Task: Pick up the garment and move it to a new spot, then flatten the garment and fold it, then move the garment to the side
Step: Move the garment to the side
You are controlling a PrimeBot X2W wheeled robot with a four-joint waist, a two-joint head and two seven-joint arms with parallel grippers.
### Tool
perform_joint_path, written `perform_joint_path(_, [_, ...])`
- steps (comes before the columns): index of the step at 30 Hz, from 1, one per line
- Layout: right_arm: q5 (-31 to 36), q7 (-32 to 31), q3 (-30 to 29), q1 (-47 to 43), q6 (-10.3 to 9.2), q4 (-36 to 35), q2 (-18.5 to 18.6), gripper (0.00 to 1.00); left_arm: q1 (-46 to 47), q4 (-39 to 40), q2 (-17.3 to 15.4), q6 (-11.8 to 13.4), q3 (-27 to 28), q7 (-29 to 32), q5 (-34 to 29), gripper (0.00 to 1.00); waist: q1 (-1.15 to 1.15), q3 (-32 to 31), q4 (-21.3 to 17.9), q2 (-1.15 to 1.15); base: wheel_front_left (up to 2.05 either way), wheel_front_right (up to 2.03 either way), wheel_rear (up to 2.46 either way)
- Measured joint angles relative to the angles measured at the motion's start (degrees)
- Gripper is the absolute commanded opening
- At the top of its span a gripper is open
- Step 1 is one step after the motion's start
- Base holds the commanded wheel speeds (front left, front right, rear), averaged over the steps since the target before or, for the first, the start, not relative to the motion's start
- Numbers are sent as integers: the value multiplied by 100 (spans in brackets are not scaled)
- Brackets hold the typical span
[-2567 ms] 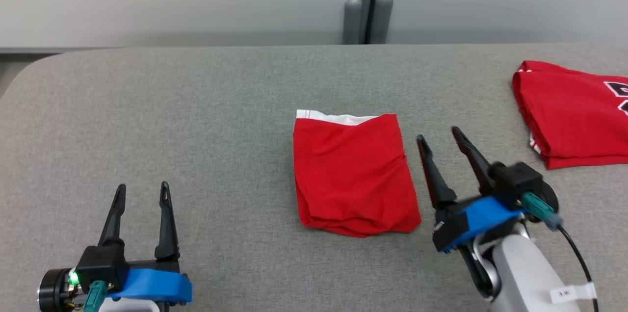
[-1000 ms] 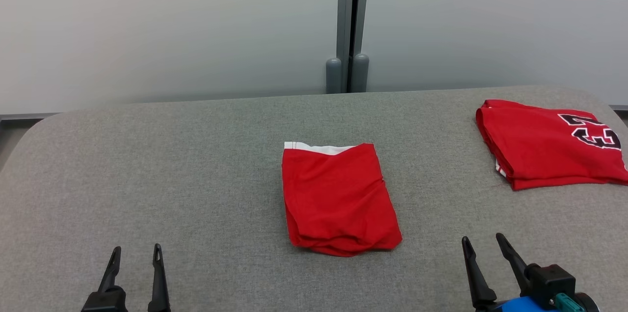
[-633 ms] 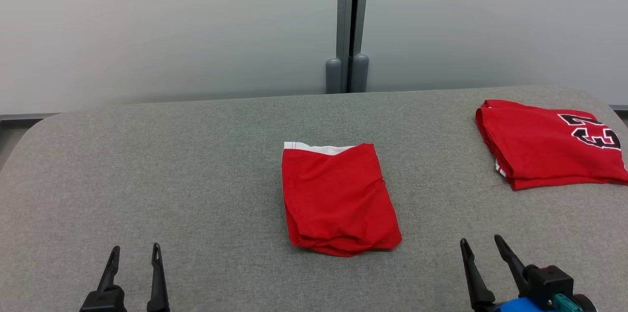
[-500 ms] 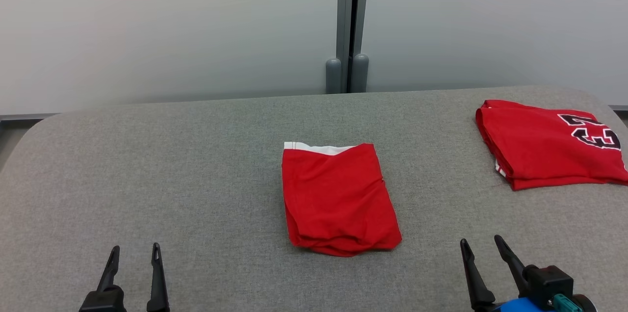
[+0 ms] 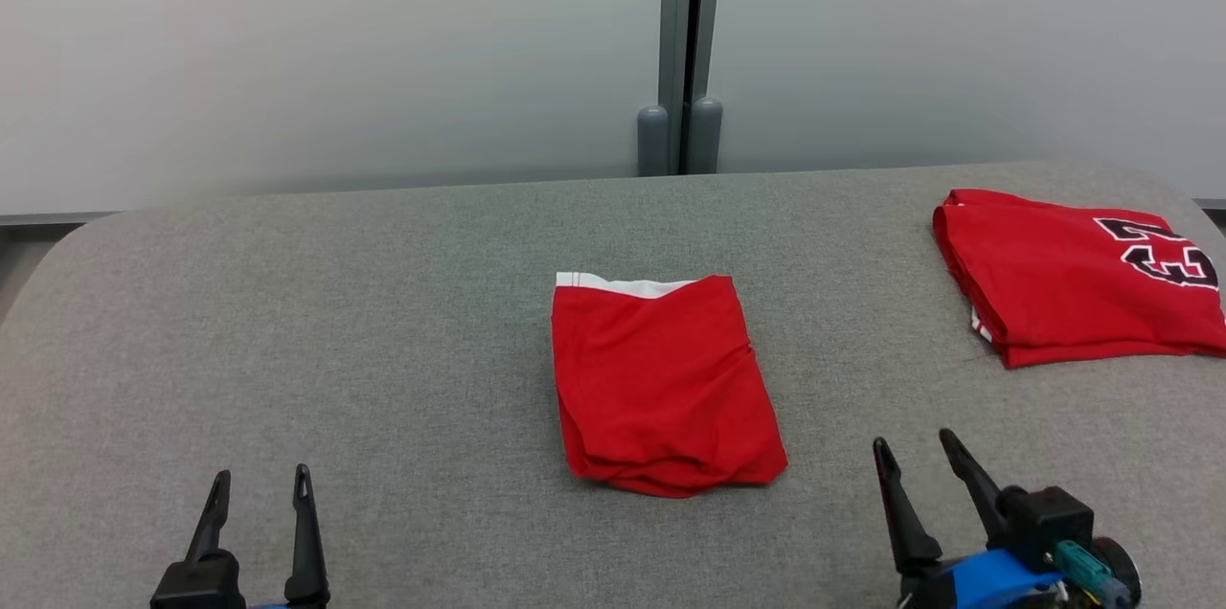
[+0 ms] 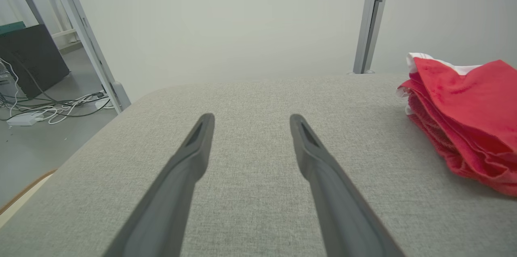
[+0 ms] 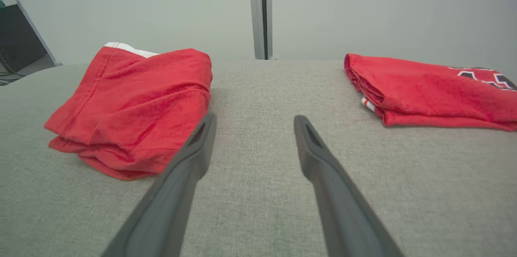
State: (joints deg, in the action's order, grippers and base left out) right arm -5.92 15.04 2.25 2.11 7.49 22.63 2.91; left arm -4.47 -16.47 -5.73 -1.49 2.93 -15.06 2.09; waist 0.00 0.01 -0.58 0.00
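Observation:
The garment [image 5: 661, 384] is red with a white band along its far edge and lies folded into a compact rectangle at the middle of the grey table [image 5: 383, 322]. It appears at the right in the left wrist view [image 6: 464, 123] and at the left in the right wrist view [image 7: 133, 103]. Low at the front left, my left gripper [image 5: 261, 479] is open with nothing between its fingers, well left of the garment. At the front right my right gripper [image 5: 913, 441] is also open and empty, just right of the garment's near corner.
A second folded red garment [image 5: 1073, 274] with black and white lettering lies at the table's far right [image 7: 428, 91]. A grey post [image 5: 682, 44] stands behind the table against a pale wall. Off the table's left end are cables and a dark box [image 6: 28, 63] on the floor.
Both grippers were drawn back toward me from the garment earlier, as the head camera tilted up. In the last half second the right gripper has moved slightly forward and left.

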Motion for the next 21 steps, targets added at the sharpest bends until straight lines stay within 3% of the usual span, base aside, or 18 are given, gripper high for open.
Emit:
perform_joint_path(10, [15,-11,646,1486,0,635,-5,100,313,118,20,38,1,0,22,100,1,324,154,1,0,0,0])
perform_joint_path(21, [-87,-189,1029,2817,0,2406,-9,100,683,178,83,53,-25,0,45,100,1,760,421,1,0,0,0])
